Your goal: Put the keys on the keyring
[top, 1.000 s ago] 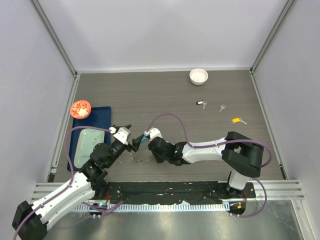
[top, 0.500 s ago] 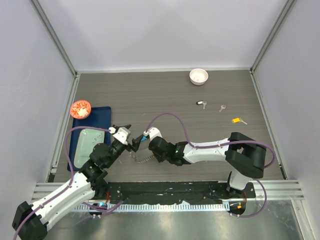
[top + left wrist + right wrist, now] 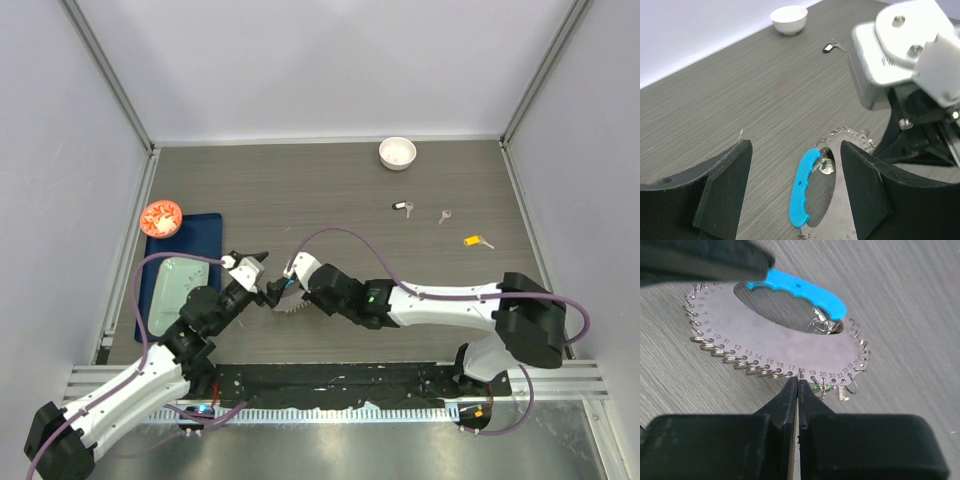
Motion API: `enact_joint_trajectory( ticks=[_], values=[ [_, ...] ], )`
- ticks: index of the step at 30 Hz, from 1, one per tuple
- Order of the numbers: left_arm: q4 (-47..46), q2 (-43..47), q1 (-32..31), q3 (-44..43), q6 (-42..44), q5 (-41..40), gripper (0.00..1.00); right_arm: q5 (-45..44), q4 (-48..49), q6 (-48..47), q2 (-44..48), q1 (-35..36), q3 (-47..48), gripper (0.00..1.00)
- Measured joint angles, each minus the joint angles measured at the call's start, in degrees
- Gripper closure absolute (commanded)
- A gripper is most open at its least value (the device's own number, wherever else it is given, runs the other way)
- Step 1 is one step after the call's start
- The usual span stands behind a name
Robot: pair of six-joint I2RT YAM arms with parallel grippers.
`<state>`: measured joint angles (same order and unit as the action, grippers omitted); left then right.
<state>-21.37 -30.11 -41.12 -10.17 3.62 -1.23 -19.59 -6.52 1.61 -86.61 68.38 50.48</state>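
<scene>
The desk (image 3: 400, 180) is carrying everything but the keyring. The left end effector (image 3: 796, 155) is held well above the desk with its fingers wide apart, one on each side of the keyring's blue part (image 3: 802, 195). The right end effector (image 3: 798, 382) is squeezing its fingers together on a thin wire loop at the ring's edge. The keyring (image 3: 765, 340) is held up near the front, between both arms. A white bowl (image 3: 397, 152) is sitting far back. The keys (image 3: 443, 215) are lying well apart from the ring, off to the right.

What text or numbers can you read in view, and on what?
"5 6 7 8 9 10 11 12 13 14 15 16 17", "19 20 21 22 23": along the rim of the flat silver keyring with blue plastic handle, beside its wire hooks.
Remaining rim numbers: hard to make out.
Tags on the small silver keys: too small to read.
</scene>
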Motion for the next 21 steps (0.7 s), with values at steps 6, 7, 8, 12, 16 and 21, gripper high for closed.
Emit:
enact_joint_trajectory(
  ticks=[6, 7, 8, 12, 16, 21],
  values=[
    [-0.1, 1.1, 0.0, 0.0, 0.2, 6.0, 0.23, 2.8, 0.3, -11.2, 8.0, -2.4, -1.3, 0.99],
    [-0.3, 1.1, 0.0, 0.0, 0.3, 6.8, 0.23, 3.5, 0.6, -12.3, 9.6, -3.1, -2.0, 0.99],
    [-0.4, 1.0, 0.0, 0.0, 0.3, 7.4, 0.23, 5.4, 1.8, -13.8, 11.9, -4.6, -3.3, 0.99],
    [-0.7, -0.5, 0.0, -0.8, 0.0, 10.3, 0.23, 12.9, 6.1, -16.8, 19.1, -11.0, -7.6, 0.99],
    [-1.5, -3.8, 0.0, -4.0, -0.3, 12.8, 0.23, 23.6, 11.6, -18.5, 23.8, -19.1, -10.8, 0.99],
    [-1.8, -8.9, 0.0, -9.0, 0.1, 15.4, 0.22, 39.2, 16.0, -18.8, 24.4, -27.8, -11.1, 0.99]
  ],
)
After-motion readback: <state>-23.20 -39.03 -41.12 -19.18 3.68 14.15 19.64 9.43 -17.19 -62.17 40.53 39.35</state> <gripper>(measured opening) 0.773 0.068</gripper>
